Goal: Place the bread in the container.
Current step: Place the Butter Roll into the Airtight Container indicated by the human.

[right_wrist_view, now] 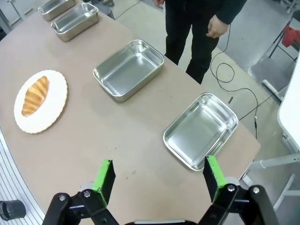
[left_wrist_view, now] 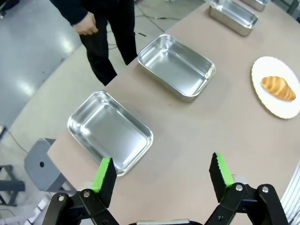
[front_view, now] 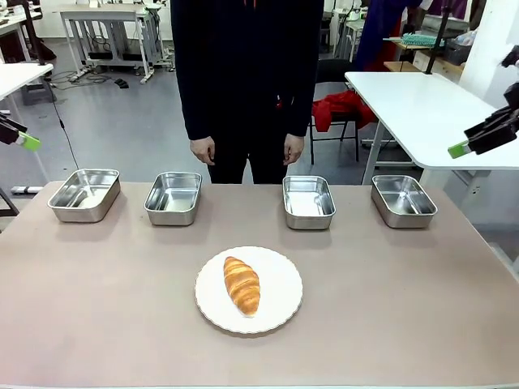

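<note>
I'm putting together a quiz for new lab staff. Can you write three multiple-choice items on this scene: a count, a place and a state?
1. How many steel pans stand on the table? A) two B) three C) four
2. Where does the croissant lie? A) in a pan B) on the white plate C) on the bare table
3. How do the fingers of the left gripper stand? A) open, empty B) shut on the croissant C) shut on a pan
Answers: 1 C, four pans line the far edge. 2 B, it rests mid-plate. 3 A, the green pads stand wide apart with nothing between.
</note>
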`<state>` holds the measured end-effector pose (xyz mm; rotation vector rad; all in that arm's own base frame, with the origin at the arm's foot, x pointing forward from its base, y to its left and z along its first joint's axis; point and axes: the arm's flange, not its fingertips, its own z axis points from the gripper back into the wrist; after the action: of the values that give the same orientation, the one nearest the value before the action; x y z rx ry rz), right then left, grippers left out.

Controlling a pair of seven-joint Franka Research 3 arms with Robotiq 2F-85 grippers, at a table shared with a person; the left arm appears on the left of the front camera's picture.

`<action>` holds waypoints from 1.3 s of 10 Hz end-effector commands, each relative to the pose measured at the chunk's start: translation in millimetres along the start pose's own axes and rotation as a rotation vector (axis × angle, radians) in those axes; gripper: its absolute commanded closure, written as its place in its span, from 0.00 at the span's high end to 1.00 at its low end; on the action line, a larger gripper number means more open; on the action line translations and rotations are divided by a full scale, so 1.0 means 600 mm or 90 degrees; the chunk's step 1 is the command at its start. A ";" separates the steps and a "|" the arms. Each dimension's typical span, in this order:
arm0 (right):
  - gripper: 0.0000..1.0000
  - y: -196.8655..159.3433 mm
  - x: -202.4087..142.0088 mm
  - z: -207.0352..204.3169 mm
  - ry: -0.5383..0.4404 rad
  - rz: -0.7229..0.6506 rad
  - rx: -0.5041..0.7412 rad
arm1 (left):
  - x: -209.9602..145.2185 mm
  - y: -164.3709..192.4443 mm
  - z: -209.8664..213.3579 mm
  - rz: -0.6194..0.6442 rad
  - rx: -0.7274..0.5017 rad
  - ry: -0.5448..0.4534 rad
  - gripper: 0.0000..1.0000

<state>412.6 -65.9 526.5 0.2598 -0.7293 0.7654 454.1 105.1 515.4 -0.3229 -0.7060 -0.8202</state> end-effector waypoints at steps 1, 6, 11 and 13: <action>0.97 0.002 0.005 0.003 -0.004 -0.015 0.001 | 0.008 -0.007 0.006 0.008 -0.007 -0.003 1.00; 0.98 -0.123 -0.035 0.082 -0.090 -0.007 0.115 | -0.049 0.143 0.089 -0.044 -0.121 -0.065 1.00; 0.98 -0.177 -0.091 0.098 -0.145 -0.002 0.094 | -0.134 0.177 0.133 -0.045 -0.088 -0.169 1.00; 0.98 -0.190 -0.104 0.101 -0.150 -0.015 0.084 | -0.146 0.176 0.144 -0.054 -0.083 -0.179 1.00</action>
<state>428.5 -205.6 528.0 0.4830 -0.8712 0.7549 459.1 274.7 519.0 -0.5287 -0.8952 -0.8825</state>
